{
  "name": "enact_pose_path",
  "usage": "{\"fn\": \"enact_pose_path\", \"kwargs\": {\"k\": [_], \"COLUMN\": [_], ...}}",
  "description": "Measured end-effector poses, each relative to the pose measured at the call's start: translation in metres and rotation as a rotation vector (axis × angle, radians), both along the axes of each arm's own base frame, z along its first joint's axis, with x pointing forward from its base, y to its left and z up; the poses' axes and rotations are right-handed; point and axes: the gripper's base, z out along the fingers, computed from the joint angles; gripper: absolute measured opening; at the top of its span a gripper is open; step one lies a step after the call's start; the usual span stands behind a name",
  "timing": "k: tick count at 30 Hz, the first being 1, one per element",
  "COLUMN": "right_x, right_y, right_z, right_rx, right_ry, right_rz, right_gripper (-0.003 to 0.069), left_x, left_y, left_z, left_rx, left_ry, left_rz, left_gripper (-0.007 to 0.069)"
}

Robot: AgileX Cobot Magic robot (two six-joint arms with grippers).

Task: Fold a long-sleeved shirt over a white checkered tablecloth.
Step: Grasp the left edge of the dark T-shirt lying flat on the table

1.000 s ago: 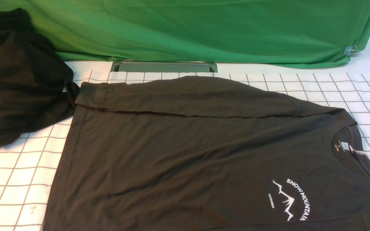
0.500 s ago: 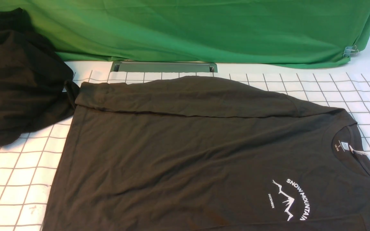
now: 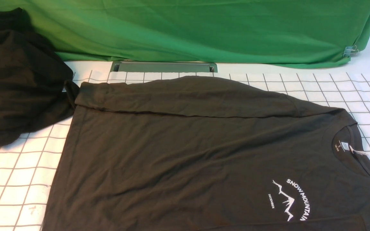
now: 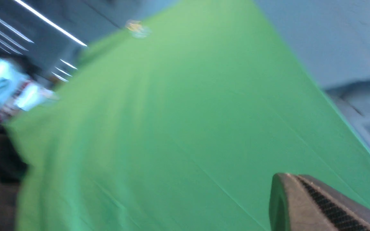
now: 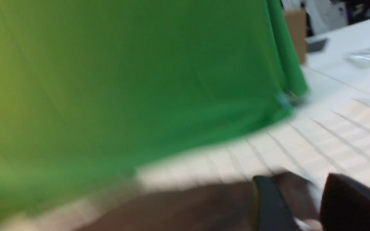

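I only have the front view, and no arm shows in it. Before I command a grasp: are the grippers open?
Observer: The right gripper is open. Its wrist view shows two fingers apart with nothing gripped between them.
Operator: What does it face?
Observer: The edge of the long-sleeved shirt and the white checkered tablecloth, with the green cloth beyond. The picture is blurred.
Operator: And the left?
Observer: Both fingers of the left gripper show together, against the green cloth. It is shut, with nothing gripped.
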Motion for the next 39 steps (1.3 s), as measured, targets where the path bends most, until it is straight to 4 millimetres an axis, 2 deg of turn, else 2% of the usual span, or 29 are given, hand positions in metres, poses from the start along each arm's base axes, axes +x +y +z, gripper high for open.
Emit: {"fn": "enact_pose_path", "kwargs": {"k": [2,3,4,5,6,7,8,10,11,12,14,15,16,17,18,20,21,23,26,30,33,35,37,39], "right_x": [-0.001,-0.002,-0.002,-0.002,-0.002,-0.002,-0.003,-0.003,-0.003,-0.003,-0.002,-0.002,-0.003,-0.006,-0.006,-0.008,-0.009,-0.006,0.006,0.019,0.026,0.030,0.037,0.041], "right_y": [-0.001,-0.001,-0.001,-0.001,-0.001,-0.001,-0.001,-0.001,-0.001,-0.001,0.000,0.002,0.002,0.006,0.006,0.013,0.016,0.021,0.040,0.065,0.081,0.090,0.100,0.104], "right_z": [0.006,0.008,0.008,0.010,0.010,0.010,0.010,0.011,0.011,0.011,0.010,0.012,0.015,0.027,0.030,0.059,0.071,0.079,0.094,0.088,0.081,0.078,0.075,0.074], "right_rx": [0.100,0.135,0.138,0.162,0.164,0.172,0.178,0.212,0.234,0.239,0.294,0.307,0.306,0.269,0.269,0.092,0.039,-0.037,-0.246,-0.404,-0.452,-0.464,-0.464,-0.465], "right_ry": [-0.069,-0.093,-0.095,-0.109,-0.112,-0.116,-0.119,-0.127,-0.130,-0.130,-0.096,-0.058,-0.058,-0.017,-0.023,0.055,0.078,0.153,0.382,0.563,0.614,0.624,0.629,0.632], "right_rz": [0.015,0.021,0.022,0.027,0.028,0.030,0.031,0.039,0.044,0.046,0.077,0.100,0.112,0.161,0.170,0.277,0.315,0.377,0.563,0.722,0.796,0.823,0.833,0.833], "right_gripper": [0.0242,0.0242,0.0242,0.0242,0.0242,0.0242,0.0242,0.0242,0.0242,0.0242,0.0211,0.0172,0.0164,0.0077,0.0077,0.0015,0.0008,0.0002,-0.0003,-0.0003,-0.0003,-0.0003,-0.0003,-0.0003], "left_x": [0.006,0.018,0.018,0.038,0.037,0.055,0.064,0.087,0.097,0.099,0.117,0.122,0.123,0.127,0.128,0.124,0.122,0.119,0.117,0.122,0.124,0.127,0.133,0.135], "left_y": [-0.006,-0.010,-0.010,-0.014,-0.014,-0.017,-0.018,-0.020,-0.021,-0.022,-0.024,-0.025,-0.025,-0.029,-0.029,-0.040,-0.043,-0.047,-0.054,-0.055,-0.056,-0.056,-0.058,-0.060], "left_z": [0.021,0.028,0.032,0.031,0.032,0.026,0.021,-0.002,-0.012,-0.014,-0.040,-0.052,-0.054,-0.069,-0.071,-0.092,-0.098,-0.105,-0.113,-0.113,-0.117,-0.123,-0.133,-0.138], "left_rx": [0.067,0.128,0.141,0.256,0.271,0.361,0.410,0.511,0.549,0.554,0.591,0.594,0.597,0.615,0.619,0.693,0.702,0.732,0.789,0.834,0.836,0.853,0.852,0.845], "left_ry": [0.158,0.343,0.359,0.625,0.639,0.847,0.949,1.205,1.289,1.304,1.480,1.550,1.560,1.625,1.634,1.693,1.711,1.738,1.769,1.719,1.748,1.778,1.807,1.824], "left_rz": [-0.042,-0.071,-0.073,-0.117,-0.121,-0.176,-0.211,-0.335,-0.388,-0.401,-0.523,-0.570,-0.579,-0.623,-0.629,-0.676,-0.675,-0.679,-0.629,-0.587,-0.589,-0.588,-0.596,-0.628], "left_gripper": [0.0003,0.0003,0.0003,0.0003,0.0003,0.0003,0.0003,0.0003,0.0003,0.0003,0.0000,-0.0005,-0.0006,-0.0008,-0.0008,-0.0008,-0.0008,-0.0009,-0.0008,0.0022,0.0098,0.0173,0.0294,0.0351]}}
